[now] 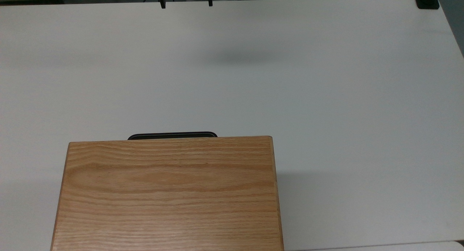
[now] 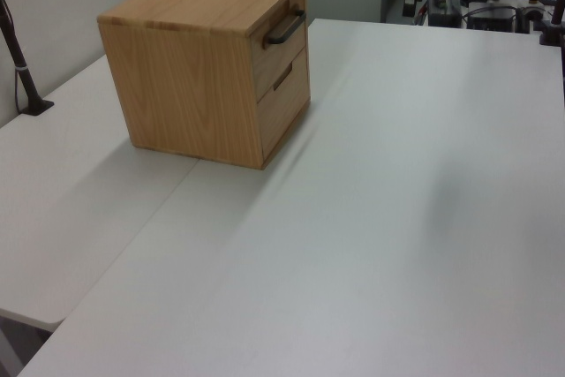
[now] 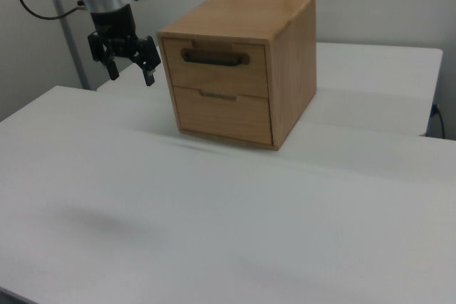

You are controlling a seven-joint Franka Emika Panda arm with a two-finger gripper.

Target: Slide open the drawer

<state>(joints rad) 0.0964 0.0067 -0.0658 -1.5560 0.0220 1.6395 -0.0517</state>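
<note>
Nothing of the task was done yet. The drawer [image 3: 216, 67], the upper of two in the oak cabinet [image 3: 281, 76], sat fully shut, its front flush with the panel below it, just right of centre in the upper half of the right view. Its black bar handle [image 3: 214, 58] was untouched; in the top view the handle [image 1: 172, 135] peeked out past the cabinet top's far edge, low and left of centre.

The pincer [image 3: 130, 67] hung in the upper left of the right view, fingers spread apart and holding nothing, above the white surface [image 3: 214, 218] and off to the right view's left of the drawer front.

By my judgement the whole job remained: reach the handle, close on it, and slide the drawer out.
</note>
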